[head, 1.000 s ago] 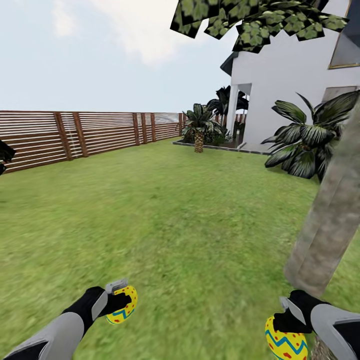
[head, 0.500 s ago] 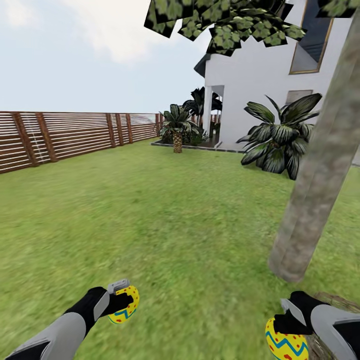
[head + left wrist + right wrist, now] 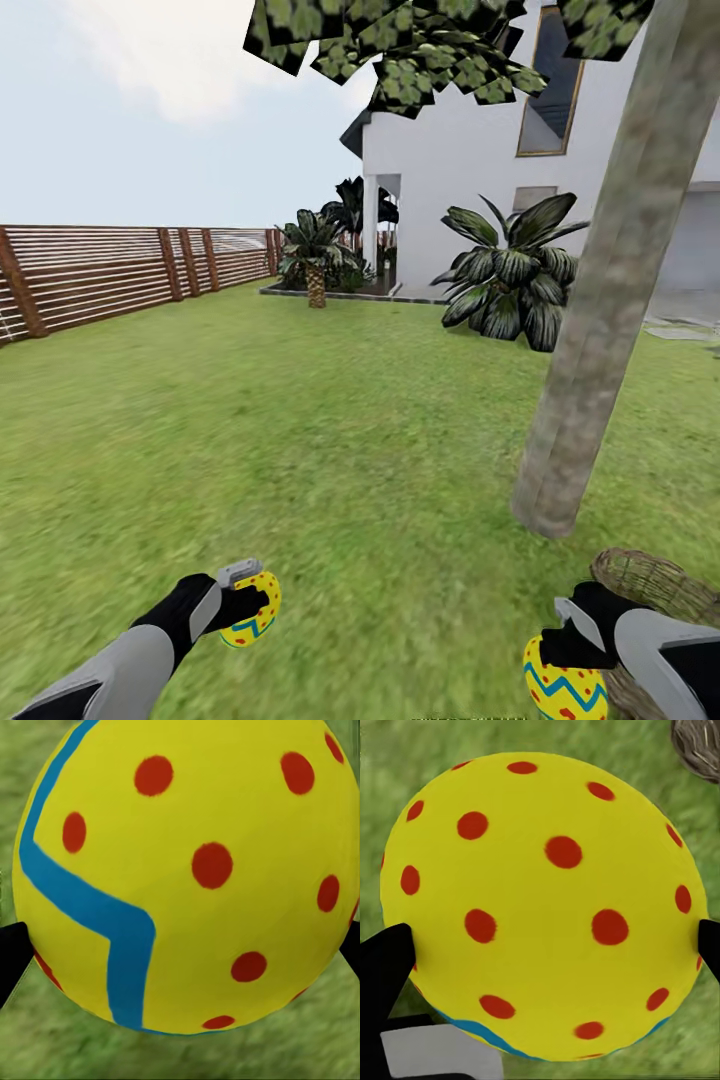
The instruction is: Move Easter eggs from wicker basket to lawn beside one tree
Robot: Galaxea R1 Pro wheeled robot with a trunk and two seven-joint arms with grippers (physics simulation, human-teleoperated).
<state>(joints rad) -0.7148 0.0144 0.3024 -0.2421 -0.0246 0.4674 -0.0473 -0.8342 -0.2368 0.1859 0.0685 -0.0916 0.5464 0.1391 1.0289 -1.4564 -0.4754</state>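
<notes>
In the head view the left gripper sits at the lower left of the frame, its dark fingers clamped on an Easter egg that is yellow with red dots and a blue zigzag band. The left wrist view brings the same egg up close: a glossy yellow shell, round red dots scattered over it, and a thick blue band bending in an angle down one side, with a black fingertip pressed at each flank and blurred grass behind.

At the lower right of the head view the right gripper holds a second egg, yellow with a blue zigzag and red dots, hanging below the black fingers. In the right wrist view this egg shows mostly its dotted yellow end, with a thin strip of blue at its edge and a dark fingertip on either side.

Just beside the right arm, at the frame's lower right edge, the brown woven rim of the wicker basket shows on the lawn. The tree, a thick mottled grey-brown trunk, rises at the right of the frame, near the basket, with blocky leaves at the top. A slatted wooden fence runs along the left, and a white house with broad-leaved plants stands behind.
</notes>
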